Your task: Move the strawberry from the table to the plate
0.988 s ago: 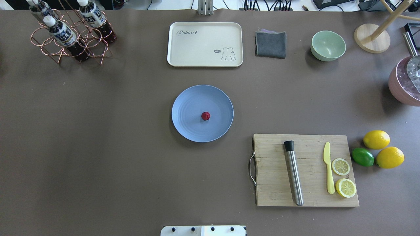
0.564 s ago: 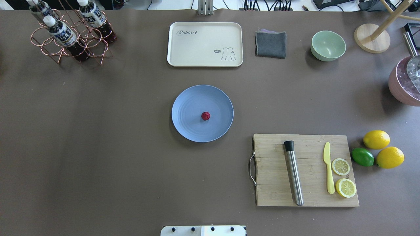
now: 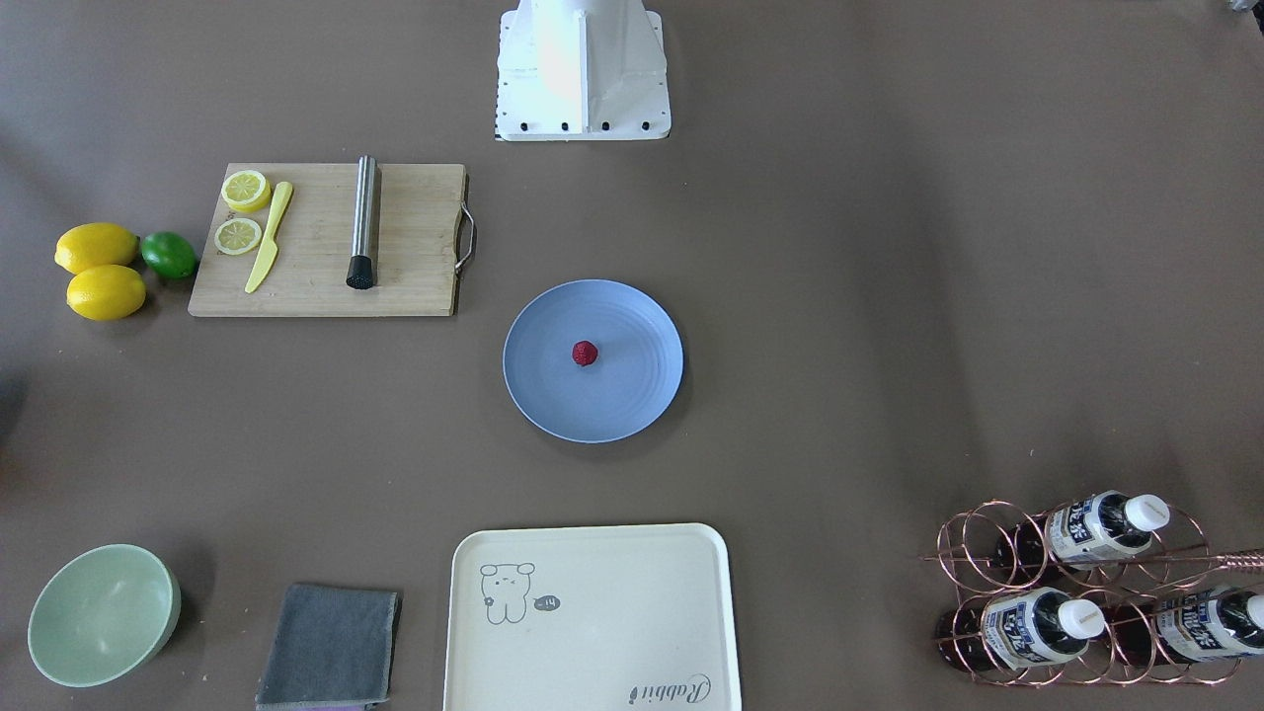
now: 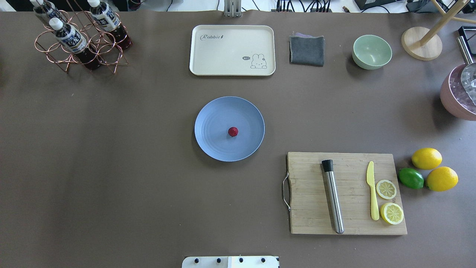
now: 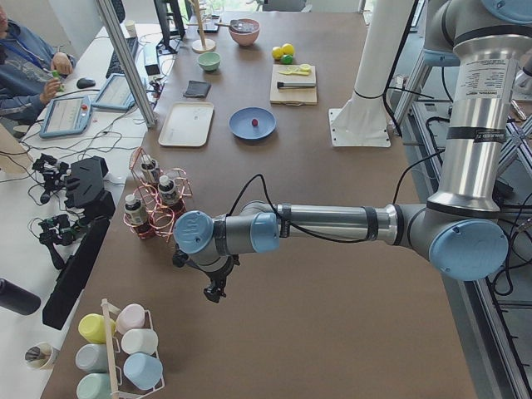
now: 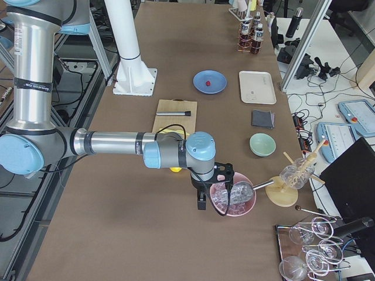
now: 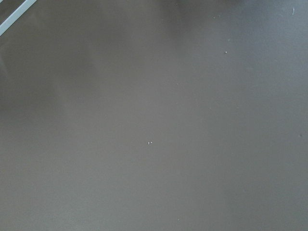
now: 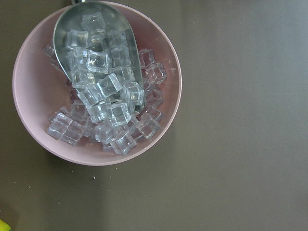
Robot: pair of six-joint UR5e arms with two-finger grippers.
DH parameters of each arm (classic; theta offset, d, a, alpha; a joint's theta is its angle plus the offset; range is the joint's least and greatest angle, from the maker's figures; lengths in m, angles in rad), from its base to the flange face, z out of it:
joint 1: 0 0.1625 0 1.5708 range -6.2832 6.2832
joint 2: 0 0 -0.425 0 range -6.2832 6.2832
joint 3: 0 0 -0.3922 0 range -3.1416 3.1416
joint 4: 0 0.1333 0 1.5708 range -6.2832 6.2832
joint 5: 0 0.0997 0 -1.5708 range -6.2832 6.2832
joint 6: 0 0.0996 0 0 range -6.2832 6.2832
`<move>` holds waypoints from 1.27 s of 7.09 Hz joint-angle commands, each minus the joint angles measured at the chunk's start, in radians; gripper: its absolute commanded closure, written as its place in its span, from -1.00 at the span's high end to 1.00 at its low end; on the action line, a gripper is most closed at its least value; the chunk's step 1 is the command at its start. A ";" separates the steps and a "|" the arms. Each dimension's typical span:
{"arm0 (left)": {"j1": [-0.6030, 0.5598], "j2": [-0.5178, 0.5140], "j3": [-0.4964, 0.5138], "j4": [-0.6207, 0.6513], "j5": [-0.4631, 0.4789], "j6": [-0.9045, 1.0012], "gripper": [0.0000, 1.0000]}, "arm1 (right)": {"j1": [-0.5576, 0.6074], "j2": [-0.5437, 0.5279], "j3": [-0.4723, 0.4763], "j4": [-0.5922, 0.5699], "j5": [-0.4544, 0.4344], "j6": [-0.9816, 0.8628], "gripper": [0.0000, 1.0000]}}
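The small dark red strawberry [image 4: 233, 131] [image 3: 585, 353] lies near the middle of the round blue plate [image 4: 212, 145] [image 3: 548, 395], at the centre of the brown table [image 4: 111, 167]. No gripper is near either of them. In the exterior left view, my left gripper [image 5: 214, 291] hangs over the table's near end, far from the plate [image 5: 241, 129]. My right gripper [image 6: 201, 202] hangs beside the pink ice bowl [image 6: 234, 202] in the exterior right view. The right gripper is open, but I cannot tell whether the left one is open or shut.
A cream tray [image 4: 232, 50], grey cloth [image 4: 306, 50] and green bowl [image 4: 372, 51] line the far side. A copper rack with bottles [image 4: 80, 39] stands far left. The cutting board [image 4: 347, 193] holds a steel muddler, a yellow knife and lemon slices, with lemons and a lime [image 4: 411, 178] beside it.
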 commanded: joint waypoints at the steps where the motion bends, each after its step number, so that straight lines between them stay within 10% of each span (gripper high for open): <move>1: 0.000 0.005 0.000 -0.001 -0.001 0.001 0.96 | -0.002 0.000 0.001 0.000 0.003 0.001 1.00; 9: 0.000 0.014 0.000 -0.002 -0.003 0.004 0.96 | -0.007 0.000 -0.001 -0.001 0.004 0.003 1.00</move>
